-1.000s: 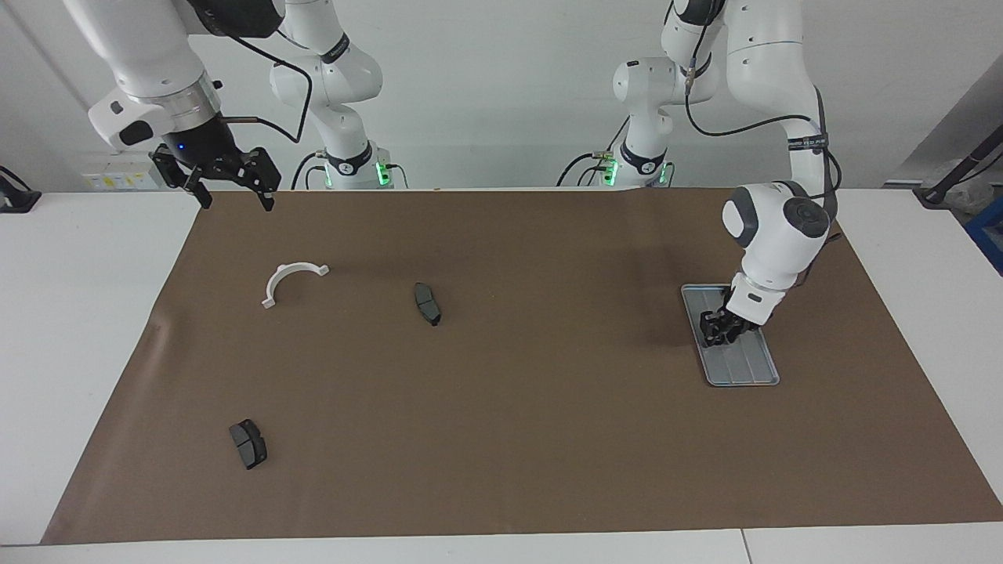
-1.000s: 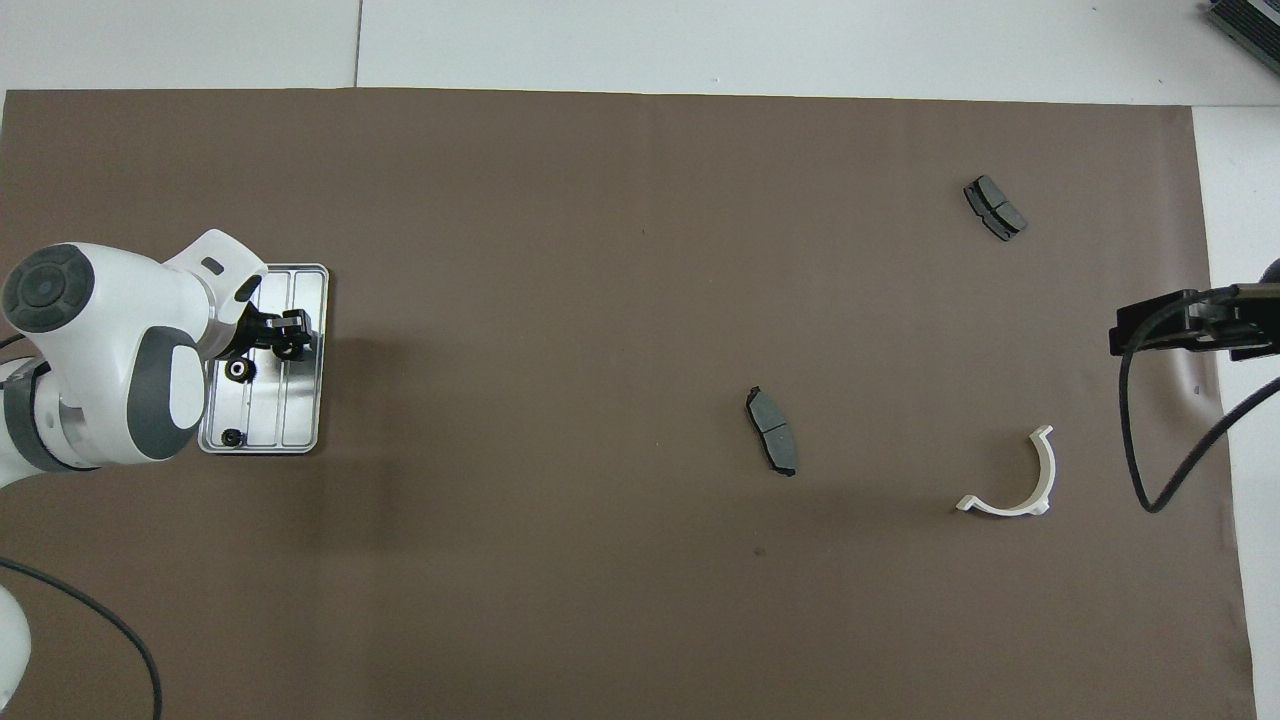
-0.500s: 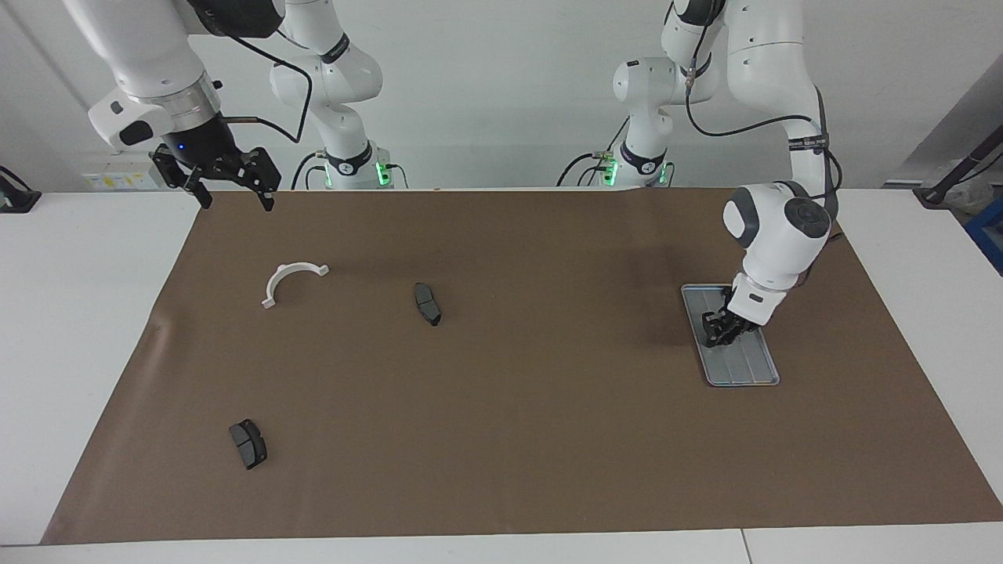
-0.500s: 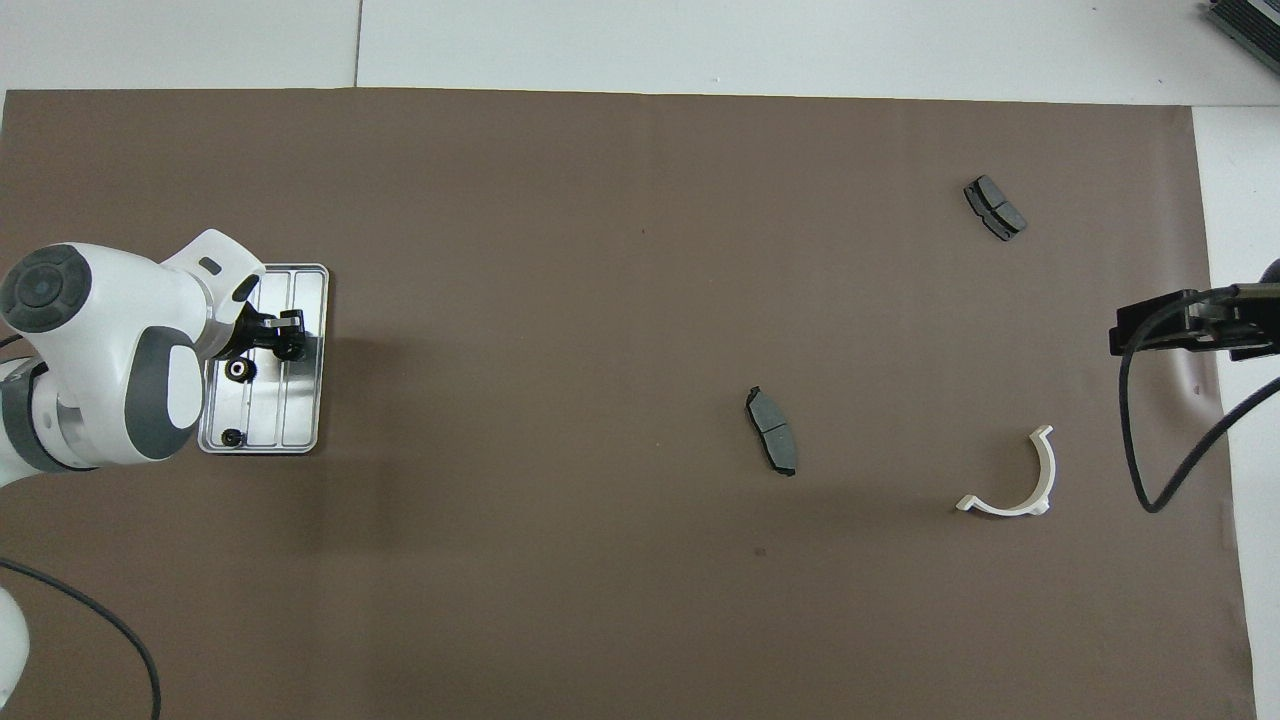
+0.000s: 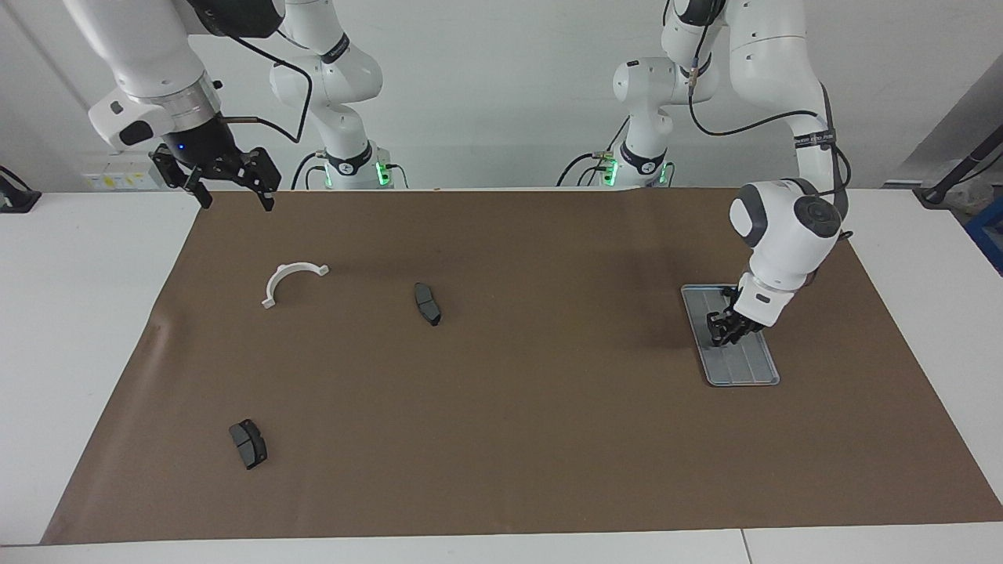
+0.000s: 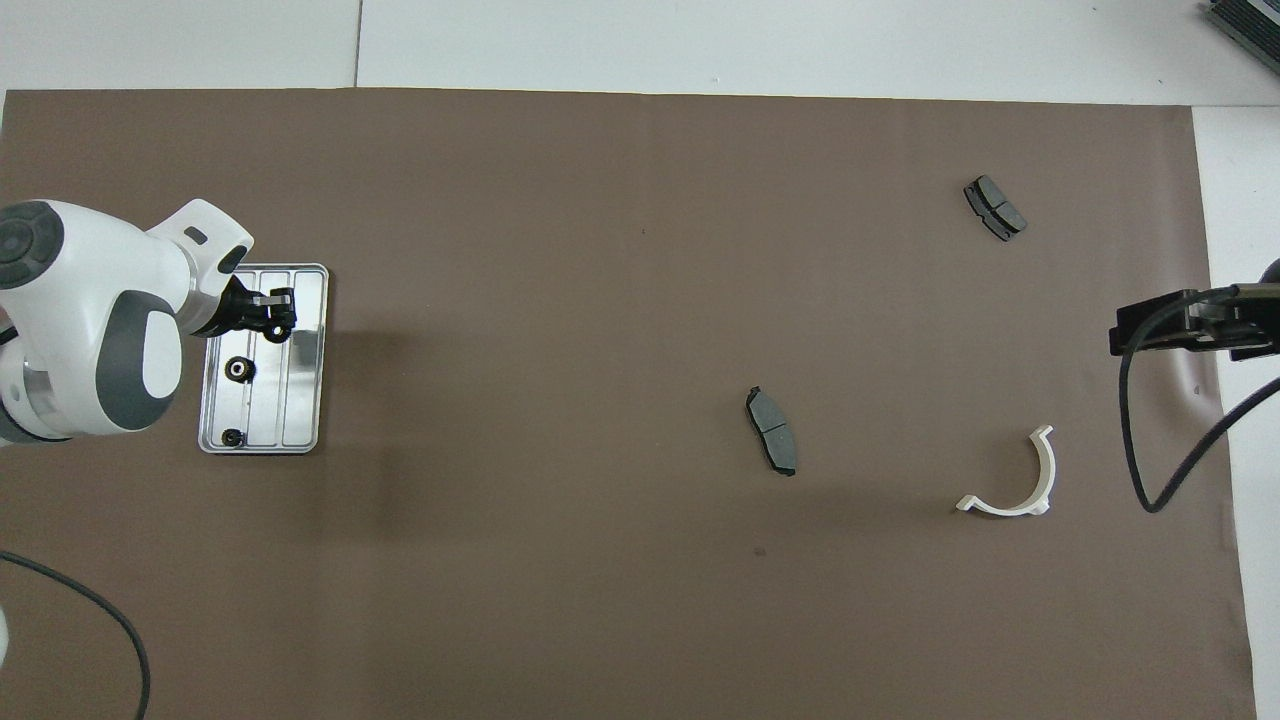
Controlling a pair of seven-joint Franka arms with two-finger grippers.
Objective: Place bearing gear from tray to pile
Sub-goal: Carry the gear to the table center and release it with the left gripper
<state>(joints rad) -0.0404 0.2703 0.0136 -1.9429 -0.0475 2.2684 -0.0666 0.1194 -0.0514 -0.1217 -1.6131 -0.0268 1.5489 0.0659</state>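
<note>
hovering over the tray [image 6: 305, 350] at the left arm's end of the table, the left gripper [image 6: 272, 322] is pinching a small dark bearing gear [image 6: 278, 331]. two more are lying in the tray, nearer the robots. the tray's long axis is running away from the robots. the right gripper [image 5: 229, 182] is waiting, fingers apart, well apart from the tray. no writing is showing.

Loads of open brown mat [image 5: 548, 439] mid-table. Only clutter: two brake pads [image 5: 427, 303] [image 5: 248, 443] and a white half-ring clamp [image 5: 291, 280] toward the right arm's end; the tray [image 5: 748, 372] sits under the left pincer [image 5: 725, 330].
</note>
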